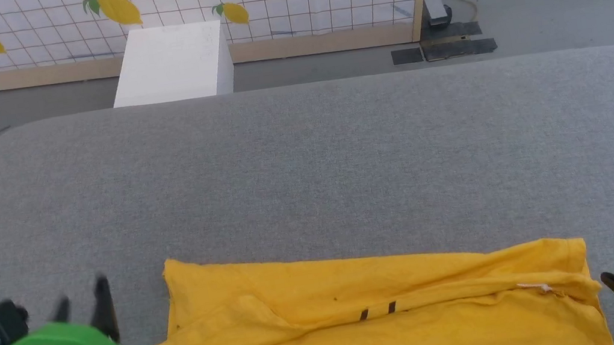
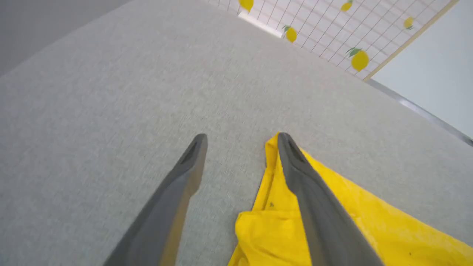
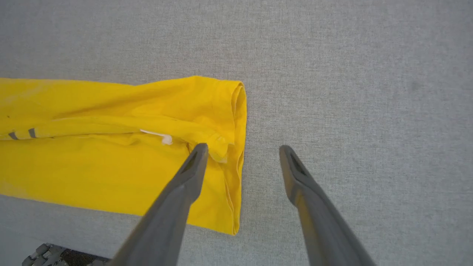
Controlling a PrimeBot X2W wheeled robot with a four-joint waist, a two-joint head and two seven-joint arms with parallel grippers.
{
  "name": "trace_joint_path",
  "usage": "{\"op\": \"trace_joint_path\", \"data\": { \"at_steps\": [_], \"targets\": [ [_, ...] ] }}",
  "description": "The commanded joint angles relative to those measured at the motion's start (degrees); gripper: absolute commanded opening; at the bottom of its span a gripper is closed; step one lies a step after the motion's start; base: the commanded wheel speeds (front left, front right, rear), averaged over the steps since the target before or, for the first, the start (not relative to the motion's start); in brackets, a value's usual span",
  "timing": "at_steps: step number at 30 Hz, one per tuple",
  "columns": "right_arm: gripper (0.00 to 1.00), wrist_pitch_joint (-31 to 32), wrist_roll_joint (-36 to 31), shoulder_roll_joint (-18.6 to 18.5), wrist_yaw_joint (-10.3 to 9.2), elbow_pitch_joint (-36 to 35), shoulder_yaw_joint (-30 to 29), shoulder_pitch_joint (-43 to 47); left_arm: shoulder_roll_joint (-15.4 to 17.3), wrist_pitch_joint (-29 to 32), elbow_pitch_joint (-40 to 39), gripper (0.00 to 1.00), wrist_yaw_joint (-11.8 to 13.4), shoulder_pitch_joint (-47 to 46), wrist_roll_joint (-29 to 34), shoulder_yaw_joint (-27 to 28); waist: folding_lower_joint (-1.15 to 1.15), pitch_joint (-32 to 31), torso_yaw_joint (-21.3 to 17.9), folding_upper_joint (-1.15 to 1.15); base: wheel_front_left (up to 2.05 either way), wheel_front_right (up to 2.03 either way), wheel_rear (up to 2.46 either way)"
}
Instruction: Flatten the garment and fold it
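On the broad grey cushion [image 1: 306, 166] the garment [image 1: 378, 320] lies along the near edge as a long doubled band, folding seemingly part done (creased along the middle), so the next move calls for pinching its ends; left gripper [image 2: 242, 136] and right gripper [image 3: 243, 147] hang wide open, empty, beside them

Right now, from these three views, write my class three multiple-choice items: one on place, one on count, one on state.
1. Where does the shirt lie? A on the grey surface; B in a basket; C on a hanger.
2. How many dark stripes show on it? A none; B two; C five.
3. The left gripper has its jaws: A shut on the shirt; B shut, empty; C open.
Key: A, it rests there; B, two by the fold; C, its fingers stand apart.
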Motion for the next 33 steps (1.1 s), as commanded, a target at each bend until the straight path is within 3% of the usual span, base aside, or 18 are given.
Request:
{"op": "trace_joint_path", "data": {
  "at_steps": [1,6,8,15,24,33],
  "targets": [
    [1.00,1.1,1.5,-0.6,-0.08,-0.2,0.1,0.2,0.6,-4.6,-1.2,1.00,-0.8,-2.4,3.1,0.0,0.00,0.6,0.3,0.00,0.00,0.00,0.00],
    [1.00,2.1,6.5,-4.5,-0.08,1.9,0.6,-1.3,0.8,-20.9,-2.6,1.00,-4.4,-5.5,12.3,-2.0,0.00,3.2,0.6,0.00,0.00,0.00,0.00],
    [1.00,1.5,7.3,-6.1,-0.08,3.6,0.8,-2.2,0.7,-23.6,-2.7,1.00,-5.1,-6.1,15.1,-2.6,0.00,4.3,0.7,0.00,0.00,0.00,0.00],
    [1.00,0.5,12.4,-8.6,-0.08,7.7,5.7,-4.5,-0.9,-25.1,-4.8,1.00,-6.7,-6.9,22.8,-2.4,0.00,8.3,1.5,0.00,0.00,0.00,0.00],
    [1.00,-1.0,18.3,-10.4,-0.08,9.7,15.0,-6.9,-6.6,-25.2,-5.1,1.00,-8.8,-5.8,24.9,2.0,0.00,10.8,1.9,0.00,0.00,0.00,0.00],
    [1.00,-1.5,20.2,-11.0,-0.08,11.3,23.9,-10.0,-9.2,-25.2,-3.8,1.00,-11.7,-5.8,27.2,4.3,0.00,10.6,2.2,0.00,0.00,0.00,0.00]
  ]
}}
